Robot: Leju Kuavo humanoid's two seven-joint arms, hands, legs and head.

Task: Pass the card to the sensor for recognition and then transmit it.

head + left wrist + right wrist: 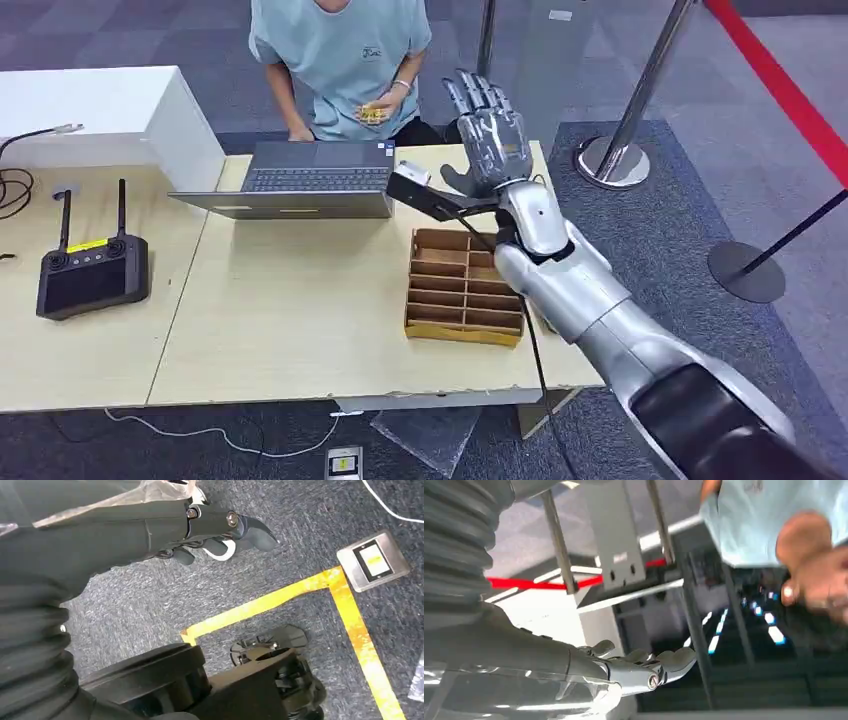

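From the head view, the right hand [490, 135] is reaching up over the far edge of the surface [290, 330], its fingers [476, 95] spread wide and holding nothing. Just beyond it a person in a light blue shirt [340, 60] is sitting behind a laptop [300, 178] and holding something small and yellowish, apparently the card [374, 112], close to the chest, well apart from the robot's palm. A divided cardboard tray [462, 287] is lying near the right forearm, and a black handheld controller [90, 272] is resting at the left end of the surface.

In the left wrist view, the left hand [210, 535] is hanging over grey carpet marked with yellow tape [280, 600]; its fingers are open and holding nothing.

In the right wrist view, the right hand's fingers [659, 662] are lying extended and apart, while the person's hand [819, 580] is blurring past nearby.

The card is probably light, thin, stiff and rather slippery, so pinching it flat across both faces near one edge should serve best.
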